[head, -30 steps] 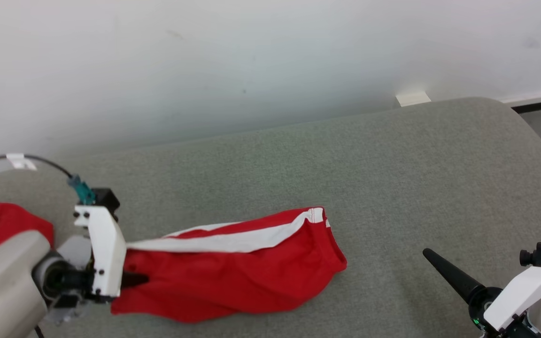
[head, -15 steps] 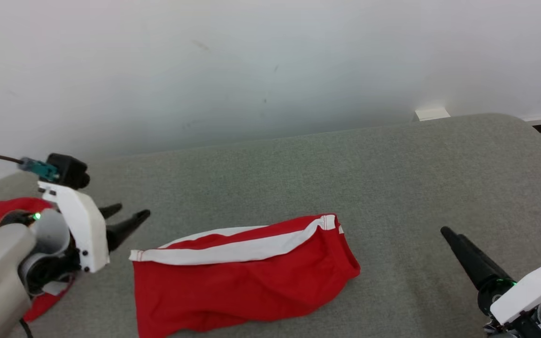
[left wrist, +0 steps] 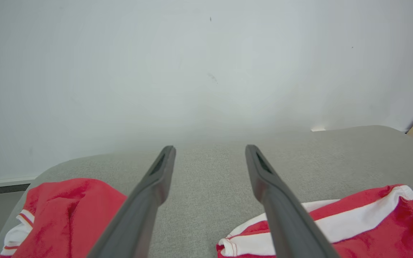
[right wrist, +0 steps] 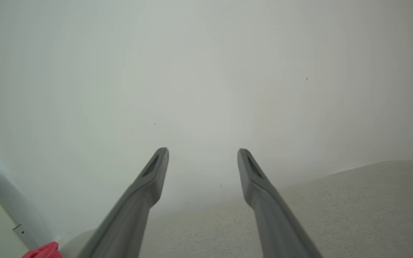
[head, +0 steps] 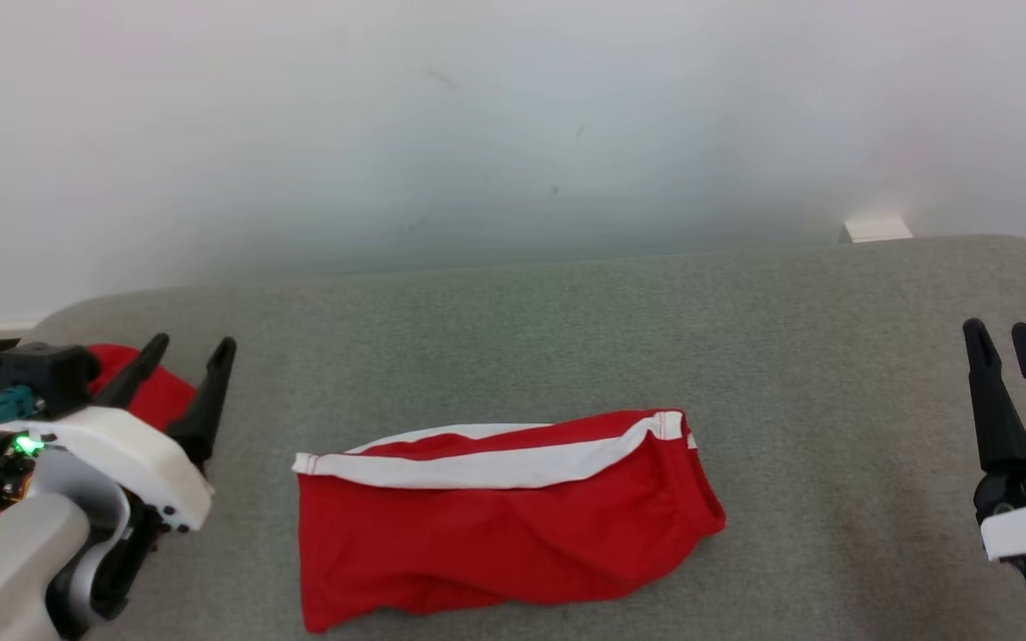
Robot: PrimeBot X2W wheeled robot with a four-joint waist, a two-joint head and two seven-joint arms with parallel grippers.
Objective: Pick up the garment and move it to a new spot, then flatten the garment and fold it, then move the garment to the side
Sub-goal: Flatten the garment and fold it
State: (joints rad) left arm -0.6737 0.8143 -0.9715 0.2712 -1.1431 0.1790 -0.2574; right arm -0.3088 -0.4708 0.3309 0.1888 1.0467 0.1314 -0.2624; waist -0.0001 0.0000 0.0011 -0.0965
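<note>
A red garment [head: 500, 521] with a white stripe lies folded into a rough rectangle on the grey padded surface [head: 566, 338]; its white-striped edge also shows in the left wrist view [left wrist: 335, 225]. To its left hovers my left gripper [head: 192, 343], open and empty, fingers pointing away from me. In the left wrist view the fingers [left wrist: 152, 186] spread wide over bare padding. At the far right, my right gripper [head: 998, 329] is open and holds nothing, well apart from the garment.
A second red garment [head: 143, 392] with white trim lies at the left end of the surface, partly behind my left gripper, also seen as a heap [left wrist: 63, 211] in the left wrist view. A white wall [head: 513, 133] rises just behind the padding.
My left gripper let go of the garment's left end, opened and drew back to the left. The right gripper rose and now points upward. The camera shifted, so the whole scene slid.
</note>
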